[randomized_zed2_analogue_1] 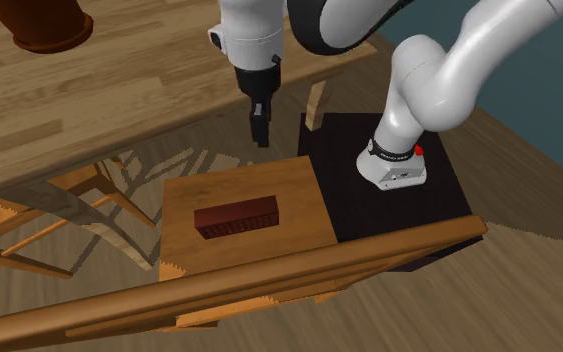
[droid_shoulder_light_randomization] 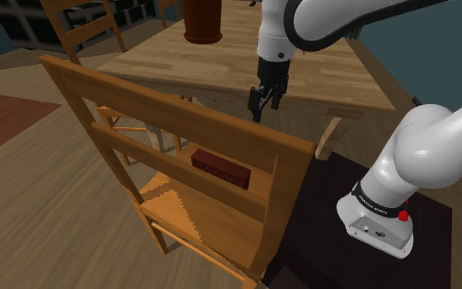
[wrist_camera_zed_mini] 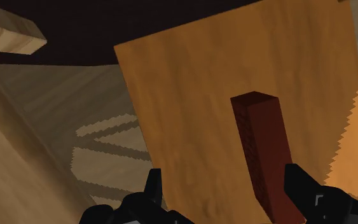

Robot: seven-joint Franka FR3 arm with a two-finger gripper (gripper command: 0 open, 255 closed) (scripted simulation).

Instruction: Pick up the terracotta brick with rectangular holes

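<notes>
A dark reddish-brown brick (droid_shoulder_light_randomization: 221, 168) lies on its long side on the wooden chair seat (droid_shoulder_light_randomization: 196, 209), with small holes along its side face (randomized_zed2_analogue_1: 237, 216). My black gripper (droid_shoulder_light_randomization: 263, 105) hangs open above the seat, close to the table's edge, and holds nothing. From the second exterior view the gripper (randomized_zed2_analogue_1: 260, 128) is above the seat's back edge, up and to the right of the brick. In the wrist view the fingers stand apart (wrist_camera_zed_mini: 225, 181), and the brick (wrist_camera_zed_mini: 266, 153) lies well below them, nearer the right finger.
The chair's backrest rails (droid_shoulder_light_randomization: 163, 107) rise in front of the brick in the shoulder view. A wooden table (droid_shoulder_light_randomization: 221, 57) bears a dark brown pot (droid_shoulder_light_randomization: 203, 20). My base sits on the black stand (randomized_zed2_analogue_1: 369, 215) beside the seat. Another chair (randomized_zed2_analogue_1: 29, 220) stands under the table.
</notes>
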